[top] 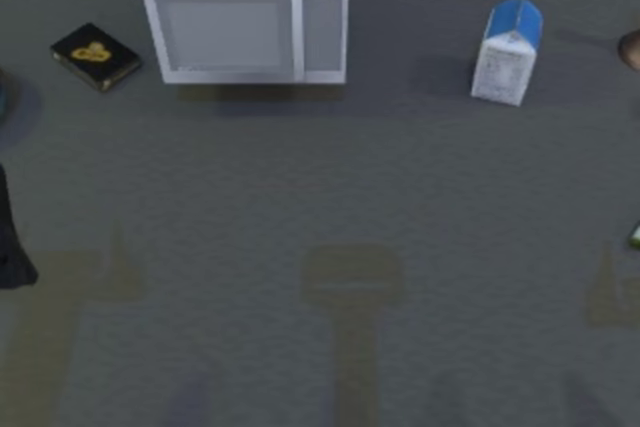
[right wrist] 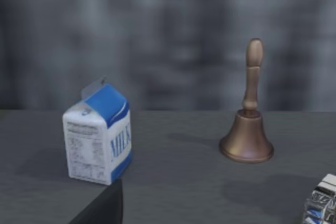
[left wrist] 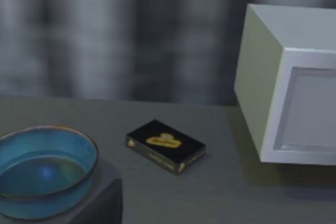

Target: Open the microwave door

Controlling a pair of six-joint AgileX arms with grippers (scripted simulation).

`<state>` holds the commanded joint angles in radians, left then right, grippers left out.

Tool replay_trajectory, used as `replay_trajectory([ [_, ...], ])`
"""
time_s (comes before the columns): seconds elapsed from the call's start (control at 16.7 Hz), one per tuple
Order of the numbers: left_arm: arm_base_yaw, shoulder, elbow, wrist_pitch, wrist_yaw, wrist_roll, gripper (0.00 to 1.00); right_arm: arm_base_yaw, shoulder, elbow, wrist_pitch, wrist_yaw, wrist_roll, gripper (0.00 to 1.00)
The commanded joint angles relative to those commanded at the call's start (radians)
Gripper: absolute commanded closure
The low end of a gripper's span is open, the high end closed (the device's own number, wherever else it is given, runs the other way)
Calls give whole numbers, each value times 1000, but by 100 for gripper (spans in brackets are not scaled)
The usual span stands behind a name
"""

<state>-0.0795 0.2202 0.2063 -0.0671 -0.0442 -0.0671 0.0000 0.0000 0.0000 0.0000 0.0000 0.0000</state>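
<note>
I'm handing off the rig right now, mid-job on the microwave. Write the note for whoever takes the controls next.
Left arm: parked at the table's left edge, pincer partly visible.
Right arm: out of the top view, pincer partly visible in its wrist view.
Microwave: at the back of the table, left of centre, facing forward. Its door is shut; the handle is a vertical bar beside the control panel.
Nearby: black box to its left, milk carton to its right.
Done: nothing yet.
Left: reach the handle and swing the door open.

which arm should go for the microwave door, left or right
Probably left. The microwave stands a little left of centre, its door shut, and fills the left wrist view's edge. The right wrist view shows the carton and bell.
</note>
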Motion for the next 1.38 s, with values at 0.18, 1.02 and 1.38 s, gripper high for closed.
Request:
replay_trajectory([
  [0.18,-72,249,214,-78,-46,-59,0,0,0,0,0,0,0,0],
  [1.02,-454,1642,1334,-510,-285,-370,0,0,0,0,0,0,0,0],
  [1.38,-515,1839,1526,-547,-319,-429,0,0,0,0,0,0,0,0],
])
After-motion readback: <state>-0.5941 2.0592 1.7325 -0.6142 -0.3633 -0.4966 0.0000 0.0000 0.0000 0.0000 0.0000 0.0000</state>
